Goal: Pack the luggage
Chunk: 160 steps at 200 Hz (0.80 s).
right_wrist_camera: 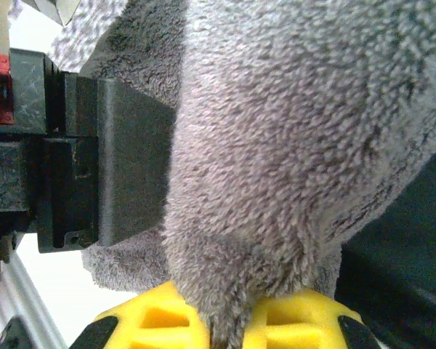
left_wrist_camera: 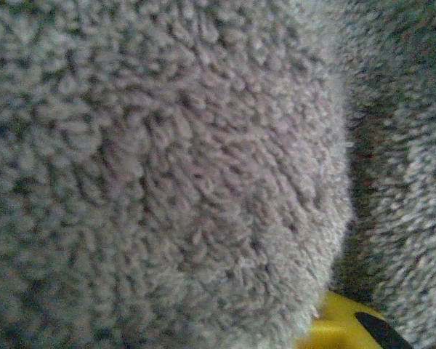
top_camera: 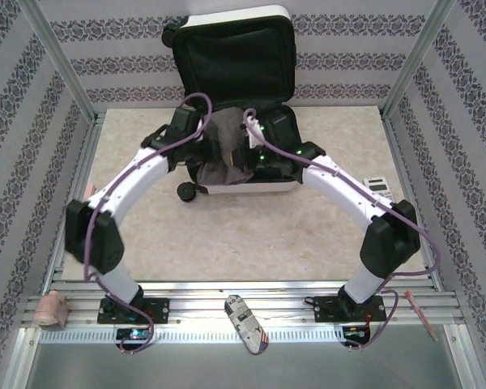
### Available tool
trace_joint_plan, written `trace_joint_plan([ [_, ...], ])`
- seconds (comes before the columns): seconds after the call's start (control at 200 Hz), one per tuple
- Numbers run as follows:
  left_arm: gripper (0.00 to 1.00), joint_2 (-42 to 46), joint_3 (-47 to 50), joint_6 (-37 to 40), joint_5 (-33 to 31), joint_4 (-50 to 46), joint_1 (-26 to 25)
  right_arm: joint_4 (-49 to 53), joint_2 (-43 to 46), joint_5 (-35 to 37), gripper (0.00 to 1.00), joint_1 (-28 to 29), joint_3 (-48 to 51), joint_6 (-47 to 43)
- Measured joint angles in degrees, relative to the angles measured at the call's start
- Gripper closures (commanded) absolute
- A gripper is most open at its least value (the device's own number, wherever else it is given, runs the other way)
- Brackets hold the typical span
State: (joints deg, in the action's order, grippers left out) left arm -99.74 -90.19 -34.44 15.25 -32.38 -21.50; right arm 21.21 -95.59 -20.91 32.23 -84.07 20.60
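Note:
The luggage [top_camera: 236, 14], a white hard-shell suitcase, lies open at the back middle of the table, its black-lined lid upright against the wall. A grey fleece cloth [top_camera: 224, 152] hangs over the lower half, bunched between both grippers. My left gripper [top_camera: 204, 134] reaches in from the left. In its wrist view the cloth [left_wrist_camera: 174, 167] lies against the lens and a yellow finger [left_wrist_camera: 336, 326] shows below it. My right gripper [top_camera: 253, 139] comes in from the right. Its yellow fingers [right_wrist_camera: 149, 320] are shut on a fold of the cloth [right_wrist_camera: 276, 145].
A small white device [top_camera: 378, 185] lies on the table at the right. On the near rail sit a pinkish roll [top_camera: 50, 310], a patterned case [top_camera: 247, 324] and a red pen [top_camera: 425, 320]. Metal frame posts and patterned walls enclose the table.

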Motion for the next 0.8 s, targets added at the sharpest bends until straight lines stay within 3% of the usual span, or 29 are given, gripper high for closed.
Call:
trace_joint_plan([
  [0.33, 1.0, -23.61, -26.05, 3.78, 6.69, -4.13, 0.24, -2.34, -7.1, -2.21, 1.0, -10.01, -1.7, 0.09],
  [0.59, 1.0, -28.92, -30.6, 4.52, 6.62, -7.98, 0.52, -3.89, -12.87, -4.46, 1.0, -12.63, -1.68, 0.72],
  [0.799, 0.76, -30.34, -31.36, 5.03, 6.36, -9.31, 1.4, -4.31, -17.33, -4.92, 1.0, -14.91, -2.91, 1.11],
])
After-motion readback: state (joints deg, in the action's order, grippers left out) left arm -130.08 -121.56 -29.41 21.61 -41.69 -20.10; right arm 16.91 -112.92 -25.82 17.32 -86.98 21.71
